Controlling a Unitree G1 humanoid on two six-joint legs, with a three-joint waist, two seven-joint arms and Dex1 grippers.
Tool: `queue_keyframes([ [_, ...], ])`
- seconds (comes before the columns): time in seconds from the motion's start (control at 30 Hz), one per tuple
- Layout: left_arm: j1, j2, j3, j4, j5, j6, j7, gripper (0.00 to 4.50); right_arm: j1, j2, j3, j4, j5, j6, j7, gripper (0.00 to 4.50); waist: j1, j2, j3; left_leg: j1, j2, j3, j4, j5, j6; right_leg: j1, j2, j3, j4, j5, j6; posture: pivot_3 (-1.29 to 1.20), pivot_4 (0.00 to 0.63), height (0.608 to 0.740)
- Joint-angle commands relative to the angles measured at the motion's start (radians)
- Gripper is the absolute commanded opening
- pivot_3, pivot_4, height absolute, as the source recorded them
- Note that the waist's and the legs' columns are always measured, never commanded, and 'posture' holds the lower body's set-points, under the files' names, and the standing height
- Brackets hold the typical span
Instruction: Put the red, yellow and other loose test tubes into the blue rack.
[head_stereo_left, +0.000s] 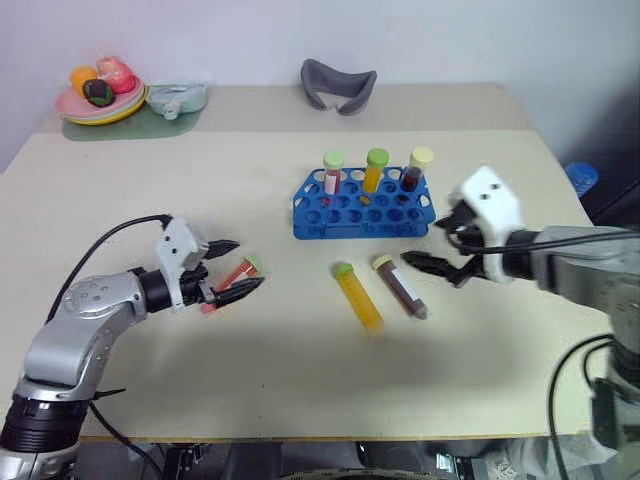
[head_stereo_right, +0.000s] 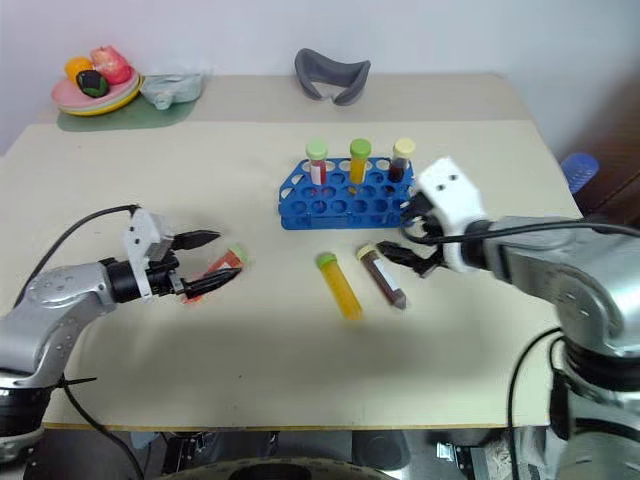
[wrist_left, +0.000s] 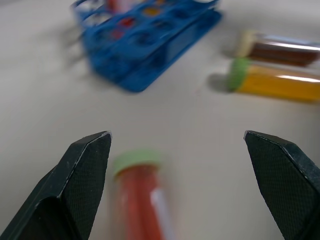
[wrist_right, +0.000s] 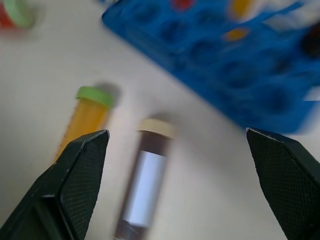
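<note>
Claws both gaped wide as I watched: left claw (head_stereo_left: 232, 268) straddled the red tube (head_stereo_left: 236, 274), right claw (head_stereo_left: 435, 252) hung by the blue rack (head_stereo_left: 362, 213). Yellow tube (head_stereo_left: 358, 297) and brown tube (head_stereo_left: 399, 285) lay before that rack on the table (head_stereo_left: 200, 190).

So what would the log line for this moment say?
left gripper: open, around red tube | right gripper: open, by brown tube | yellow tube: on table | blue rack: three tubes standing

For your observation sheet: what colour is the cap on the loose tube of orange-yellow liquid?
Green. The orange-yellow tube's cap shows best in the right wrist view.
</note>
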Motion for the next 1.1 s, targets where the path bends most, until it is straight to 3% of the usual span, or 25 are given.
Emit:
queue_keyframes([
  [0.03, -0.006, -0.006, -0.044, -0.023, 0.026, -0.057, -0.037, 4.35, -0.057, -0.007, 0.056, 0.096, 0.162, 0.007, -0.212, 4.50, -0.001, 0.000, 0.000, -0.002, 0.000, 0.000, 0.000, 0.000, 0.000, -0.002, 0.000, 0.000, 0.000, 0.000, 0.000, 0.00, 0.150, 0.740],
  [0.33, 0.074, -0.057, -0.118, -0.150, 0.044, -0.064, 0.002, 4.35, -0.220, -0.011, 0.268, 0.411, 0.702, 0.007, -0.768, 4.50, -0.012, 0.000, 0.000, -0.008, 0.001, 0.000, 0.002, 0.000, 0.000, -0.008, 0.001, 0.000, 0.003, 0.000, 0.000, 0.00, 0.150, 0.740],
  [0.5, 0.102, -0.078, -0.127, -0.196, 0.045, -0.043, 0.047, 4.35, -0.272, -0.082, 0.498, 0.488, 1.064, -0.187, -1.113, 4.50, -0.008, 0.000, 0.000, -0.010, 0.001, -0.001, 0.003, 0.000, 0.000, -0.010, 0.001, 0.000, 0.003, 0.000, 0.000, 0.00, 0.150, 0.740],
  [0.7, 0.139, -0.072, -0.116, -0.190, 0.049, -0.065, 0.044, 4.35, -0.276, -0.074, 0.587, 0.506, 1.102, -0.291, -1.285, 4.50, -0.010, 0.000, 0.000, -0.011, 0.001, -0.001, 0.004, 0.000, 0.001, -0.011, 0.001, 0.000, 0.004, 0.000, 0.000, 0.00, 0.150, 0.740],
  [1.0, 0.166, -0.044, -0.110, -0.120, 0.075, -0.149, -0.009, 4.35, -0.271, -0.040, 0.590, 0.501, 1.102, -0.325, -1.354, 4.50, -0.009, 0.001, 0.000, -0.011, 0.001, -0.001, 0.004, 0.000, 0.001, -0.012, 0.001, 0.000, 0.004, 0.000, 0.000, 0.00, 0.150, 0.740],
  [1.1, 0.169, -0.044, -0.108, -0.114, 0.073, -0.163, -0.017, 4.50, -0.265, -0.033, 0.587, 0.501, 1.102, -0.325, -1.354, 3.69, -0.009, 0.001, 0.000, -0.011, 0.001, -0.001, 0.004, 0.000, 0.001, -0.012, 0.001, 0.000, 0.004, 0.000, 0.000, 0.00, 0.150, 0.740],
])
